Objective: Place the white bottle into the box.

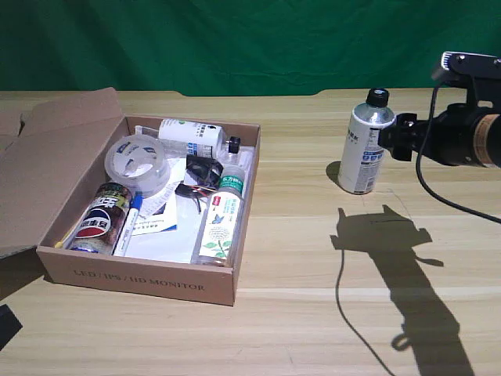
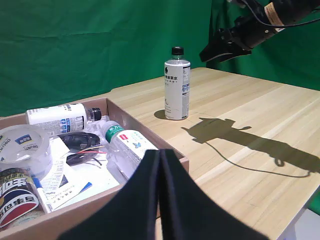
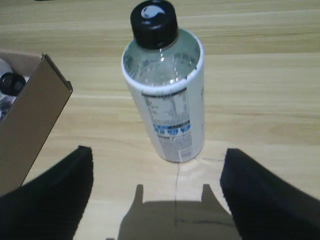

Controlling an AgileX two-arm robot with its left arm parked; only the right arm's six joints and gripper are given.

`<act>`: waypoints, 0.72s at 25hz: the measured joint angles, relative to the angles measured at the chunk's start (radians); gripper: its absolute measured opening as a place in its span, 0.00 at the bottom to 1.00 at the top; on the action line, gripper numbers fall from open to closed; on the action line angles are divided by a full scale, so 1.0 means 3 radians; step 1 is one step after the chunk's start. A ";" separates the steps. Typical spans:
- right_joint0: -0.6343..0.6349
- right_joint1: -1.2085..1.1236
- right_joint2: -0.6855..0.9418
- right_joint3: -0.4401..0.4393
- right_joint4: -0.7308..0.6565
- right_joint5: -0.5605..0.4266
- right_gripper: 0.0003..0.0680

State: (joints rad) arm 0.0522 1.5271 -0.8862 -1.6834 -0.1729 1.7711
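We see the table from the exterior view, raised at its near edge and facing the green backdrop, with the box at that view's left and the white bottle at its right. Our left wrist view sits low and close over the box, facing across the table toward the bottle farther off. Our right wrist view looks steeply down on the bottle from close range, catching a corner of the box. All three share bottle and box.
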 joint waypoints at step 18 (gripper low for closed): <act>0.0705 0.0951 -0.0759 0.0045 0.1328 0.0245 0.88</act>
State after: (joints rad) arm 0.2639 1.8123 -1.1139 -1.6699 0.2256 1.8447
